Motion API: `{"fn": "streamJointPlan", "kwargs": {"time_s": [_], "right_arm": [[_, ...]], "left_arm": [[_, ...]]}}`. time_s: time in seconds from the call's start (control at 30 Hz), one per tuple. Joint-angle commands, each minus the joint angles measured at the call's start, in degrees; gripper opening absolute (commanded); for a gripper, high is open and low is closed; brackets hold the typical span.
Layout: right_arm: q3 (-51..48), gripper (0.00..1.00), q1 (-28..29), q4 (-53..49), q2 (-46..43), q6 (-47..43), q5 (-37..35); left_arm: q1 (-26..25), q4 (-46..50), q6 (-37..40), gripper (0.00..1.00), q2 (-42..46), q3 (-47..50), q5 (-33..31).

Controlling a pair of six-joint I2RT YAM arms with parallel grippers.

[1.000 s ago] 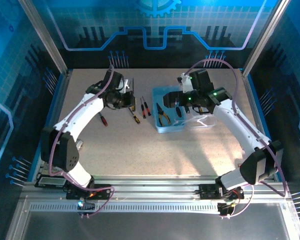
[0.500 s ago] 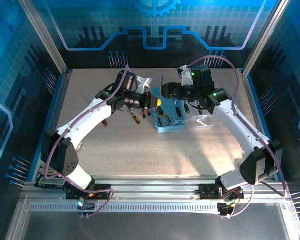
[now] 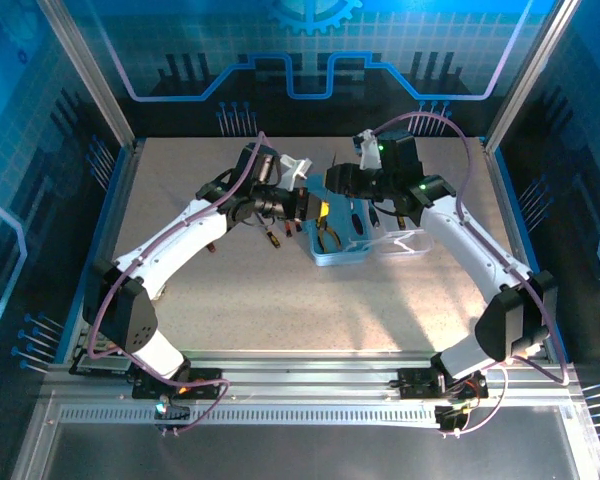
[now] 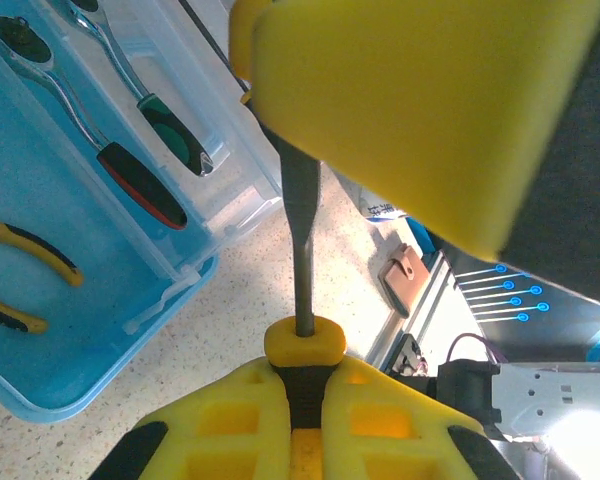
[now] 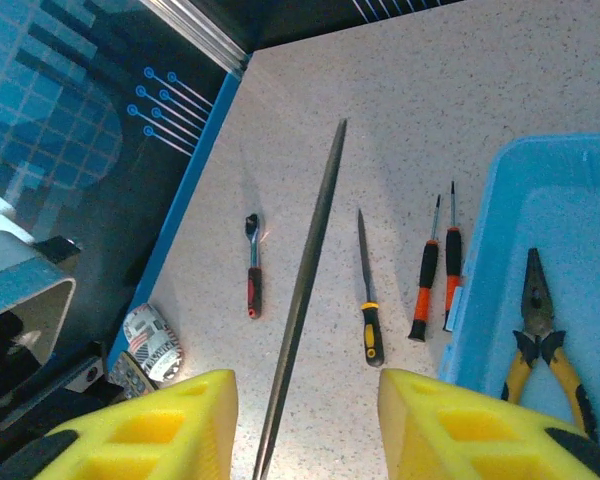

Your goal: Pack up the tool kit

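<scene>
While left gripper (image 4: pixel 315 290) clamps long tool (image 4: pixel 301 215) | right wrist: right gripper (image 5: pixel 310 428) parted round it

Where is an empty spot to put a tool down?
The wide bare table between the blue box and the arm bases is free. Crowded: left of the box, where screwdrivers and a small ratchet lie.

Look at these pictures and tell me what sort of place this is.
Probably a robot test cell in a lab: two robot arms bolted to a rail at a table's edge, metal posts and blue printed panels walling it in, and hand tools laid beside a blue box.
</scene>
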State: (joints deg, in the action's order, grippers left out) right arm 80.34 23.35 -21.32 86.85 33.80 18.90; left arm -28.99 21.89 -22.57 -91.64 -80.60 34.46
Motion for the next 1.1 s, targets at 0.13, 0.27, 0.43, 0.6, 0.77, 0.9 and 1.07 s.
{"fn": "streamJointPlan", "kwargs": {"time_s": [0.13,0.27,0.43,0.6,0.77,0.9,1.07], "right_arm": [[0.3,0.23,1.9,1.5,1.1,0.3,0.0],[0.3,0.05,2.2,1.4,1.4,0.1,0.0],[1.4,0.00,1.9,-0.6,1.1,-1.6,-0.6],[2.0,0.00,0.4,-3.2,0.3,-4.0,-1.2],[4.9,0.00,-2.7,-12.1,-0.1,-10.6,-5.4],[8.5,0.00,-5.5,-20.8,0.9,-17.0,-12.0],[12.5,0.00,-8.1,-28.6,4.3,-23.2,-21.6]], "left_arm": [[-0.4,-1.2,-0.2,0.00,0.8,-1.7,2.0],[-0.4,-0.8,0.0,0.00,0.4,-2.0,1.9],[-0.4,-0.3,0.3,0.04,0.3,-2.0,1.3],[-0.3,2.1,2.0,0.33,0.2,-3.4,-0.1],[1.5,8.0,5.2,0.76,1.3,-5.4,-5.5],[5.9,9.9,5.6,0.95,3.6,-3.5,-8.0],[11.6,16.5,6.2,0.99,4.4,-1.9,-14.8]]}}
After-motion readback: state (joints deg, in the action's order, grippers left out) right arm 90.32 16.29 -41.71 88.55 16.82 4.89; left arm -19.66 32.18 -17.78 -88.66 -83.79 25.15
